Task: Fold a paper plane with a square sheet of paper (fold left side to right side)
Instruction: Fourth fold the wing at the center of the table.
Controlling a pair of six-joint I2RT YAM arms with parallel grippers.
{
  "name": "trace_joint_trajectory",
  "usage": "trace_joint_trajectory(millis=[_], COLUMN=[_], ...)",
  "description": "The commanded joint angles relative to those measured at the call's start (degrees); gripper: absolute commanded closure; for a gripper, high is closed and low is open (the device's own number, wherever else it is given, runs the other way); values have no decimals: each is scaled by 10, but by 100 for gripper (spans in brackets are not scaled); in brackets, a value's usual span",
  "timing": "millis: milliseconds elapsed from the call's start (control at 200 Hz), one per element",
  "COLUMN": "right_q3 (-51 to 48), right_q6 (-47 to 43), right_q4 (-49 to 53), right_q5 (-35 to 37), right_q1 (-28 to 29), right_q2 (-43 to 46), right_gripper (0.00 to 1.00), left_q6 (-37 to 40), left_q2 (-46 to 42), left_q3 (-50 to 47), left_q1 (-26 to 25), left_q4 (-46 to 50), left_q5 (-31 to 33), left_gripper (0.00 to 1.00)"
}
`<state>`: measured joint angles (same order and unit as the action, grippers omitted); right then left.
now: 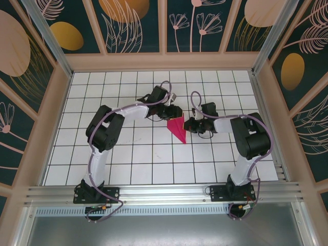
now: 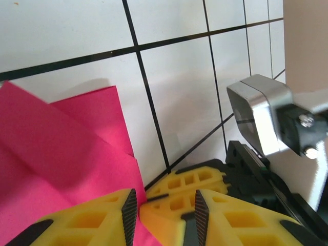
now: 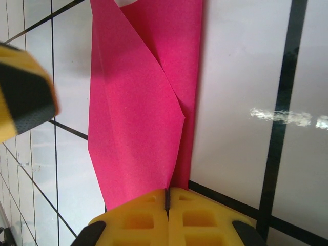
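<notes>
Yellow fingers (image 3: 136, 221) of the right gripper (image 3: 167, 193), closed tight, meet the folded pink paper (image 3: 138, 113) at its 3 o'clock seen from above. The left gripper (image 2: 165, 200), part-open at 11 o'clock, grips nothing.

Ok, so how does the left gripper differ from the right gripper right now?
The left gripper has its jaws apart with a clear gap; the right gripper has its jaws pressed together. Seen from above, the left gripper sits at the far, wide end of the pink paper, while the right gripper is at its right side. Both have yellow fingers and are right at the paper.
</notes>
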<state>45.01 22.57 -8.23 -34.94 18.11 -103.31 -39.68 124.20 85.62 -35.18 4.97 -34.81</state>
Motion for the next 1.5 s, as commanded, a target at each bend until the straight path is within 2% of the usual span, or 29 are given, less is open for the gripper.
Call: trace_joint_trajectory(millis=[0,325,495,776,936,1151,1496], right_q3=[1,3,6,33,35,1,5], right_q6=[-17,-25,-25,-21,-20,12,21], right_q4=[52,66,65,74,98,68,55], right_q5=[49,59,55,49,58,10,7], right_q1=[4,4,4,-1,1,41,89], right_q2=[-22,-21,-11,64,122,144,75], right_gripper=[96,96,93,77,71,73,76], left_q6=[1,23,26,24,19,18,20], left_q2=[32,67,77,78,77,74,73], left_q3=[25,50,41,-4,-20,-20,-22], left_q1=[-2,-2,-2,-2,-2,-2,-2], left_q4=[0,51,53,39,25,24,25], left_q5=[-18,47,54,63,60,62,64], left_gripper=[62,62,62,62,62,62,62])
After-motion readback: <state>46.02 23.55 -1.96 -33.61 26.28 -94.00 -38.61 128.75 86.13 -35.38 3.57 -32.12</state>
